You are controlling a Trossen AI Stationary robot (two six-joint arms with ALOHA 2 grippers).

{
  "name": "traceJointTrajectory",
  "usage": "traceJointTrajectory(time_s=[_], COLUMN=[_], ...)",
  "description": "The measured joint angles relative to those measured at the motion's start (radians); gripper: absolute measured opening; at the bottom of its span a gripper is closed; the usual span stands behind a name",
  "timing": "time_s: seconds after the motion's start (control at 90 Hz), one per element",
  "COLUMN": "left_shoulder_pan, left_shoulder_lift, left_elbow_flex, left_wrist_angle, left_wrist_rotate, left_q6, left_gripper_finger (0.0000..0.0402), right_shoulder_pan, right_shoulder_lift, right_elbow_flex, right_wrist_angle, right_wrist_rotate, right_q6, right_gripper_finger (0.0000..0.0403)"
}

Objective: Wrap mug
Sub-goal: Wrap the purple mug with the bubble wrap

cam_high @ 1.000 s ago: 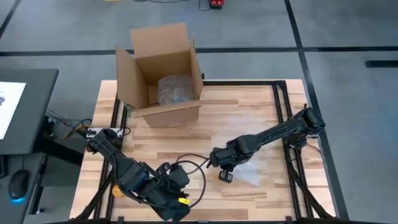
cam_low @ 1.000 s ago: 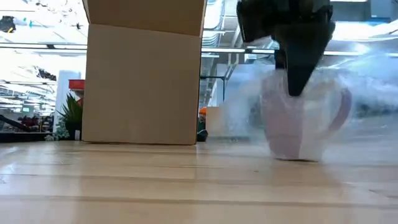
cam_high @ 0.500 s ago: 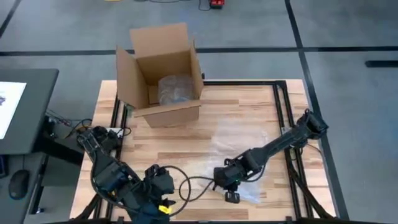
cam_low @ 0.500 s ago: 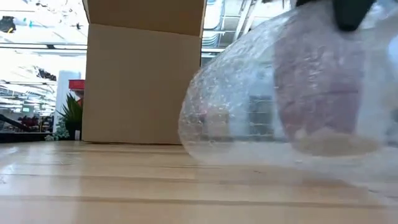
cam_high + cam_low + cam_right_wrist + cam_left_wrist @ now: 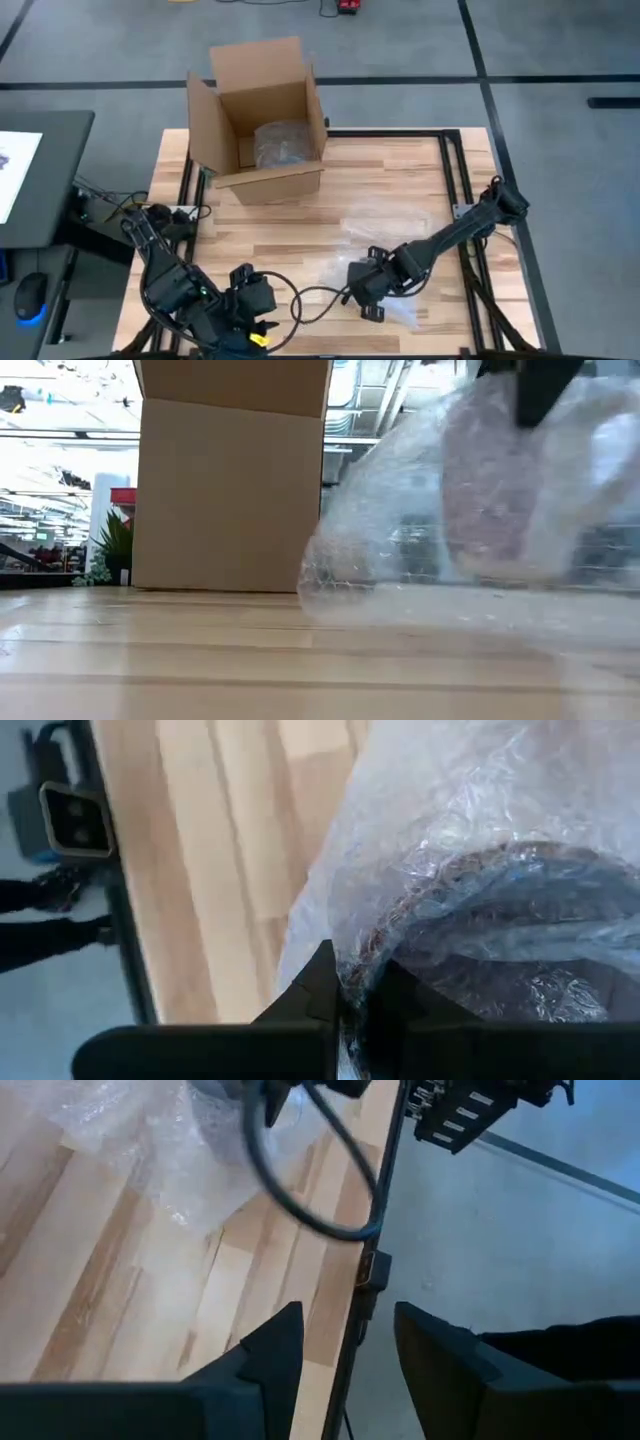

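- The right pincer (image 5: 368, 300) is low over the front of the counter (image 5: 400, 190), clenched on the rim of the mug (image 5: 490, 490) through a layer of bubble wrap (image 5: 400, 560).
- The right wrist view shows the 2 fingers pinched together on the rim with the film trapped between them.
- In the low view the mug hangs tilted and looks clear of the wood, with wrap draped over it and trailing down onto the counter.
- The task looks partly done: film covers the mug, but the sheet is loose, its long tail spreads across the boards, and nothing looks tucked or closed.
- What is left, as a judgement, is to gather the free tail around the mug and close it.
- The left pincer (image 5: 345, 1350) sits at the front left corner, released, its 2 fingers apart and holding nothing, aimed at the counter's front rim.
- A cardboard box (image 5: 258, 120) stands open at the back left, well apart from the mug, with 1 wrapped bundle (image 5: 282, 143) already inside.
- The middle of the counter between the box and the mug is bare wood, so there is room to move that way.
- The mug is near the front rim, and a black cable (image 5: 305, 295) loops on the wood between the 2 arms, so the tight side is toward the front and left.
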Motion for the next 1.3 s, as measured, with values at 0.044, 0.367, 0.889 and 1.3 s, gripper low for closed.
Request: traceJointTrajectory(time_s=[0.044, 0.367, 0.889, 1.3], left_shoulder_pan=[-0.002, -0.015, -0.019, -0.032], left_shoulder_lift=[0.000, 0.000, 0.001, 0.001], left_elbow_flex=[0.000, 0.000, 0.000, 0.000], left_wrist_angle=[0.001, 0.002, 0.002, 0.002], left_wrist_rotate=[-0.003, -0.018, -0.018, -0.016], left_q6=[0.000, -0.015, 0.018, 0.065], left_gripper_finger=[0.0139, 0.0139, 0.0139, 0.0139], right_shoulder_pan=[0.000, 0.051, 0.029, -0.024], right_shoulder_lift=[0.008, 0.110, 0.107, 0.105], right_elbow_flex=[-0.007, -0.007, 0.105, 0.366], right_wrist_angle=[0.011, 0.046, -0.028, -0.319], right_wrist_rotate=[0.010, 0.002, -0.088, -0.102], right_q6=[-0.003, -0.019, 0.052, 0.049], right_gripper_finger=[0.0004, 0.0009, 0.0180, 0.0203])
